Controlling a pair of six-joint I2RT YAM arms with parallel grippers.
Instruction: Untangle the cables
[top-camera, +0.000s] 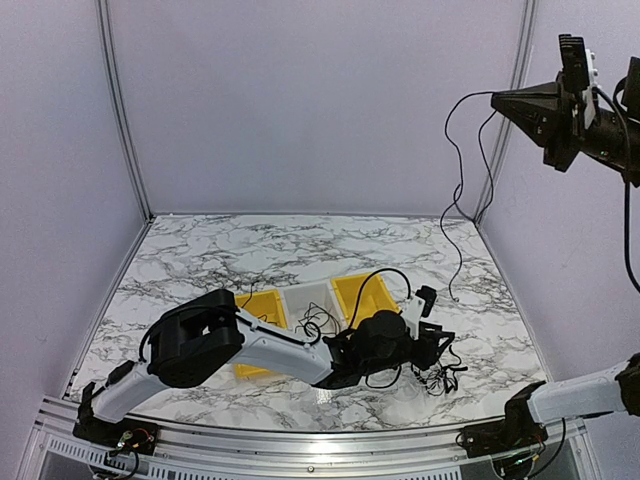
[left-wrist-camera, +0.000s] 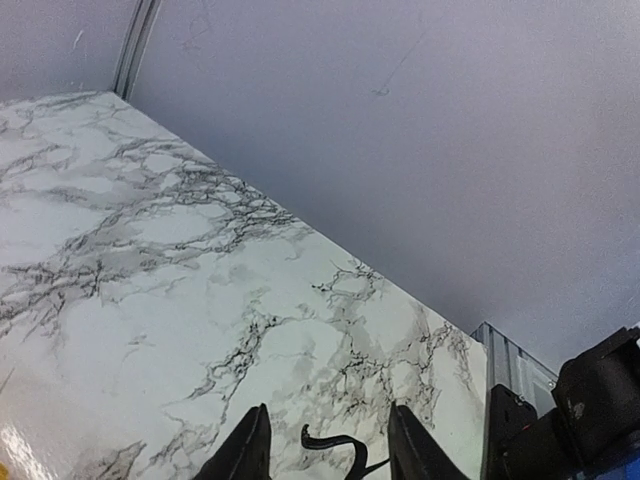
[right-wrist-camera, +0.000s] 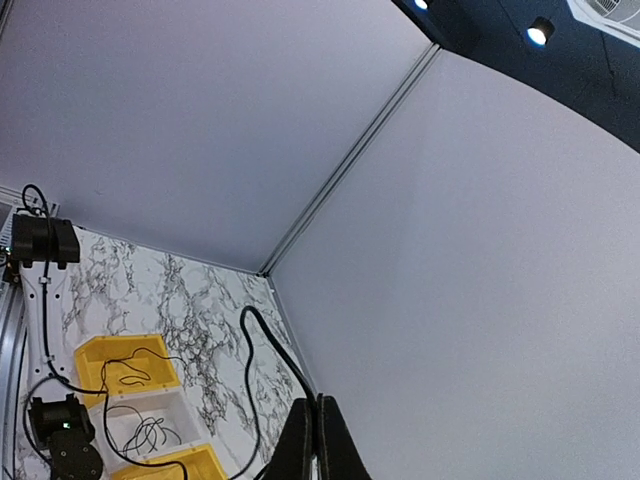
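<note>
My right gripper (top-camera: 497, 98) is raised high at the upper right and is shut on a thin black cable (top-camera: 456, 200). The cable hangs in two strands down to the marble table near the right wall. In the right wrist view the shut fingers (right-wrist-camera: 305, 445) pinch this cable (right-wrist-camera: 250, 335), which loops down toward the table. My left gripper (top-camera: 440, 348) lies low at the table's front right, beside a small tangle of black cables (top-camera: 440, 378). In the left wrist view its jaws (left-wrist-camera: 328, 455) stand apart, with a curled black cable end (left-wrist-camera: 340, 442) lying between them, not pinched.
Three bins stand in a row mid-table: a yellow bin (top-camera: 262, 300), a grey-white bin (top-camera: 308, 298) with black cable in it, and a yellow bin (top-camera: 352, 290). They also show in the right wrist view (right-wrist-camera: 95, 350). The left arm is close by.
</note>
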